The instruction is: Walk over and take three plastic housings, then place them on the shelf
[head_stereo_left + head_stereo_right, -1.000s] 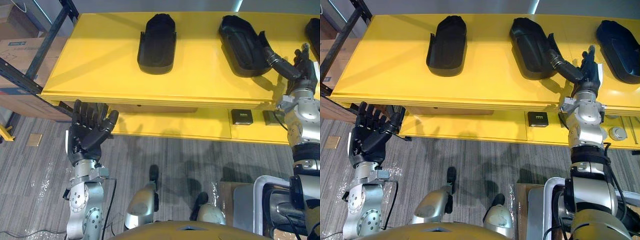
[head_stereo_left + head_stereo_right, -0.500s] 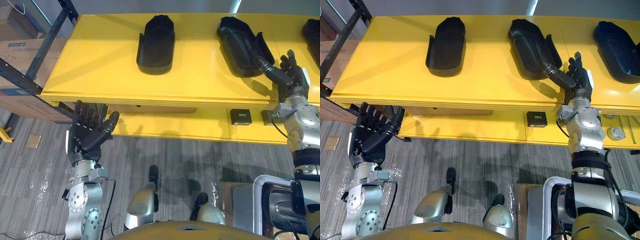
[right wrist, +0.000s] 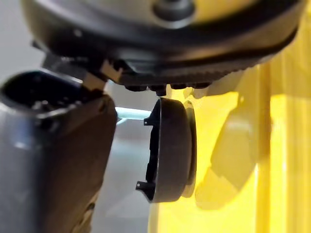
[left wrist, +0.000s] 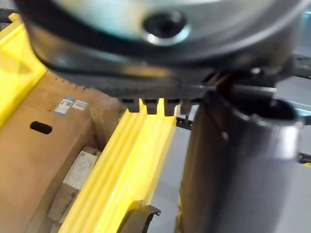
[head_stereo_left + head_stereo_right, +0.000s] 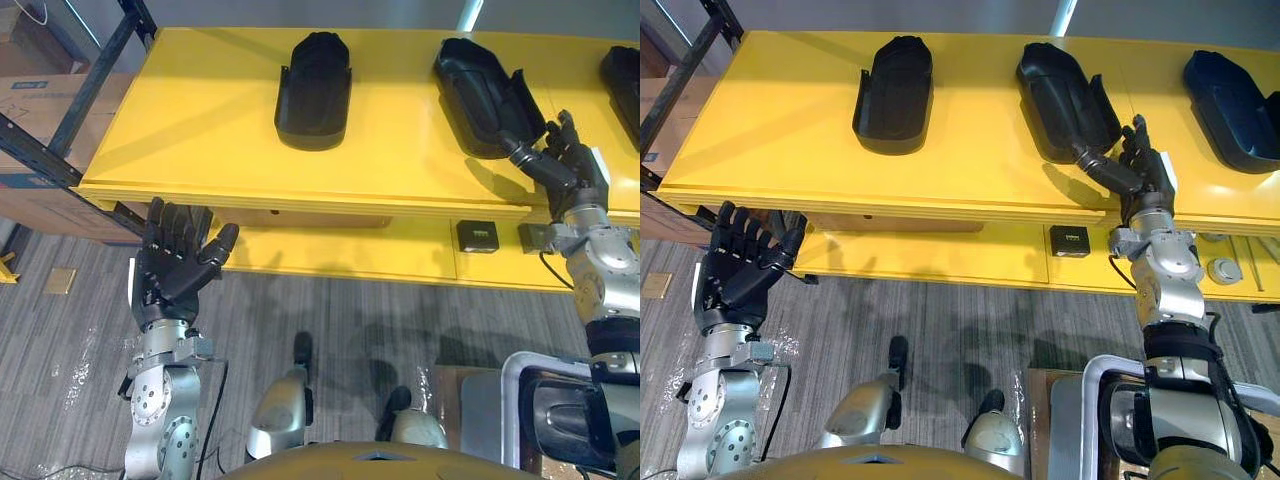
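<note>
Three black plastic housings lie on the yellow shelf top (image 5: 200,140): a left one (image 5: 313,90), a middle one (image 5: 485,95) and a right one (image 5: 1230,95) at the view's edge. My right hand (image 5: 572,165) hovers over the shelf's front edge, just right of the middle housing's near end. It is open, fingers straight, and its thumb points at that end; I cannot tell whether they touch. The right wrist view shows that housing (image 3: 170,150) edge-on past the thumb. My left hand (image 5: 170,265) is open, below the shelf's front left edge, holding nothing.
A lower yellow shelf carries a small black box (image 5: 476,235) and a round metal part (image 5: 1220,270). Cardboard boxes (image 5: 40,100) and a dark rack frame (image 5: 95,90) stand to the left. A white-rimmed bin (image 5: 515,400) is at the bottom right.
My right hand has drawn back towards the shelf's front edge and to the left, ending beside the middle housing's near end. The left hand has stayed put.
</note>
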Robot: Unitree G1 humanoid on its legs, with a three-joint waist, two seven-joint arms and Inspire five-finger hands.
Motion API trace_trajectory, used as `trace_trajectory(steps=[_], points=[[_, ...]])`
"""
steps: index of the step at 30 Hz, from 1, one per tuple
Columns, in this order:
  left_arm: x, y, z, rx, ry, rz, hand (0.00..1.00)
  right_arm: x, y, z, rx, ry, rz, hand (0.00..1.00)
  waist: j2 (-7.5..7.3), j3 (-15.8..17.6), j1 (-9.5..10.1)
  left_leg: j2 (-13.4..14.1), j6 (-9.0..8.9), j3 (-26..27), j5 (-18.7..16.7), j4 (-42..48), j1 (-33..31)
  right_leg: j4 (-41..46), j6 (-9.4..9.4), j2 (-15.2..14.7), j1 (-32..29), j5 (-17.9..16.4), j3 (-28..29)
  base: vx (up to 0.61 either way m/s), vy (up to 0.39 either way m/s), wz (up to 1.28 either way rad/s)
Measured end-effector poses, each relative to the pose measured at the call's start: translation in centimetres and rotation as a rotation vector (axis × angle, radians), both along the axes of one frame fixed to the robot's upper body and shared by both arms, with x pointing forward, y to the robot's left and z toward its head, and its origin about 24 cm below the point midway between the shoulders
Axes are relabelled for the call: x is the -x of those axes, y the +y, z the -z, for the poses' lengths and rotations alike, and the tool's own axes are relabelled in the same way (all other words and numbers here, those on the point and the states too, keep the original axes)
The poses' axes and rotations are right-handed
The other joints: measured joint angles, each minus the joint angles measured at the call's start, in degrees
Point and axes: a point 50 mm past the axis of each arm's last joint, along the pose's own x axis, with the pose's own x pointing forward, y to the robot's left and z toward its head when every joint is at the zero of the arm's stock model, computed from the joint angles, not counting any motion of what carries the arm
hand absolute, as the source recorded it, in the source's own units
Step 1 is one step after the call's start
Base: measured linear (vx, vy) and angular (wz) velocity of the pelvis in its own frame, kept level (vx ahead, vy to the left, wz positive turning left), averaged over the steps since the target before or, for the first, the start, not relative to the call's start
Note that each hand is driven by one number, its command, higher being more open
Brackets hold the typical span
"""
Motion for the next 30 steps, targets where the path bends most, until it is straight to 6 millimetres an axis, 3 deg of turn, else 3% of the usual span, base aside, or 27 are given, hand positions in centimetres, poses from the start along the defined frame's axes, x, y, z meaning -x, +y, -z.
trace_trajectory(steps=[5,30], points=[[0.1,-0.1,0.0,-0.039,0.005,0.015,1.00,0.5,0.9,0.9,-0.014,0.005,-0.036,1.00,-0.82,-0.6,-0.06,0.0,-0.51,0.0,-0.4,0.0,0.0,-0.1,-0.02,0.0,0.0,0.0,-0.1,0.00,0.000,0.00],[0.2,-0.3,0.3,-0.043,0.021,0.036,1.00,1.4,2.7,3.2,-0.051,0.043,-0.119,1.00,-1.55,-3.0,-0.23,0.4,-0.72,-0.2,-0.6,0.0,0.2,-1.1,-0.38,0.8,0.8,-0.2,-0.3,0.00,0.000,0.00]])
